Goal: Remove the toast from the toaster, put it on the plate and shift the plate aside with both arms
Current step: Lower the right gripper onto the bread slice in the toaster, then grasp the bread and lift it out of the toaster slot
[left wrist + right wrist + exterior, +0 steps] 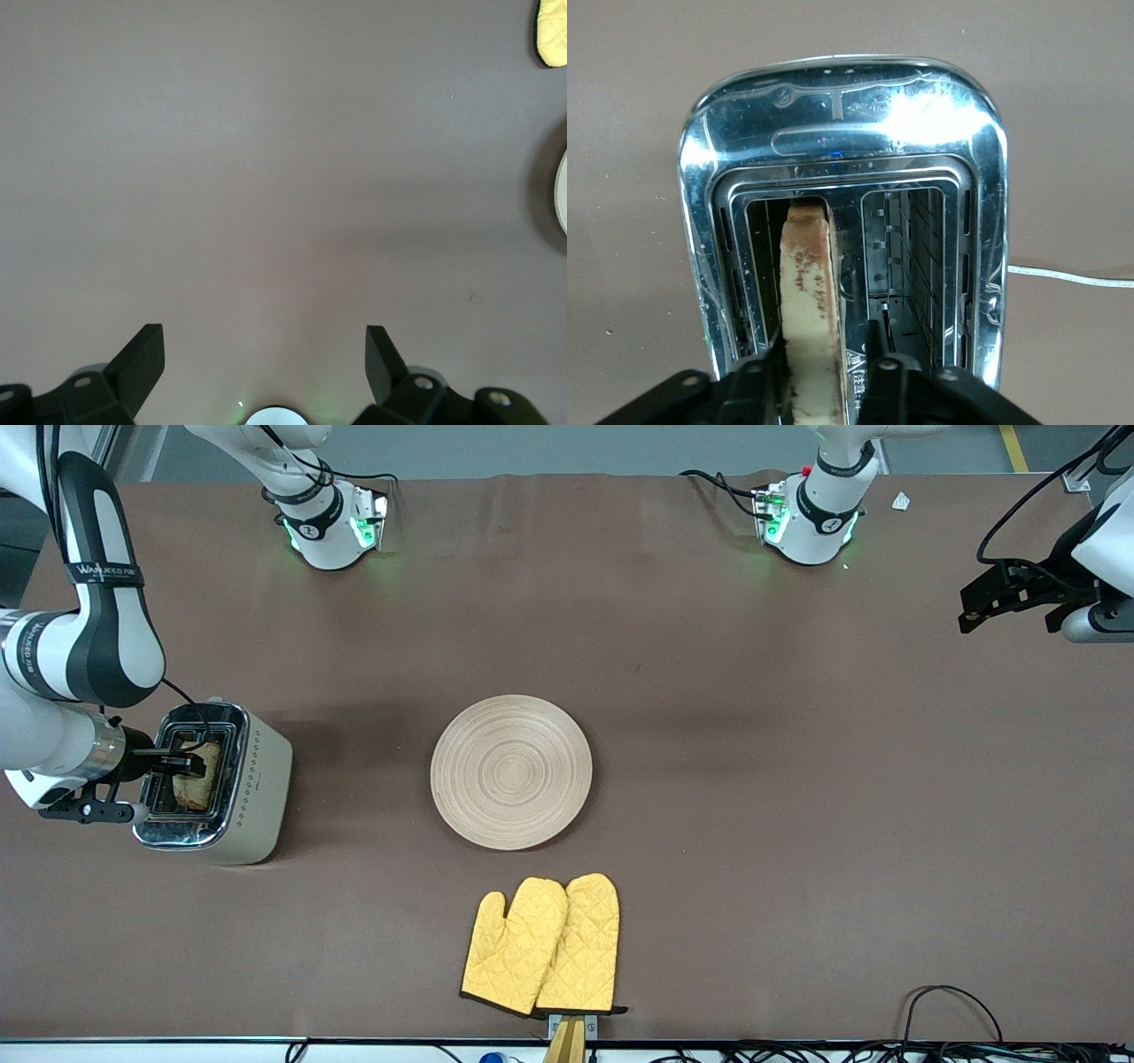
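R gripper (182,763) sits in the toaster (252,797) slot, fingers (762,390) closing on the toast (808,310), which stands upright in it. L gripper (266,359) waits, jaws wide, nothing held, over bare brown tablecloth (797,779). Plate (511,771) mid-table; yellow mitts (545,946) nearer the camera.
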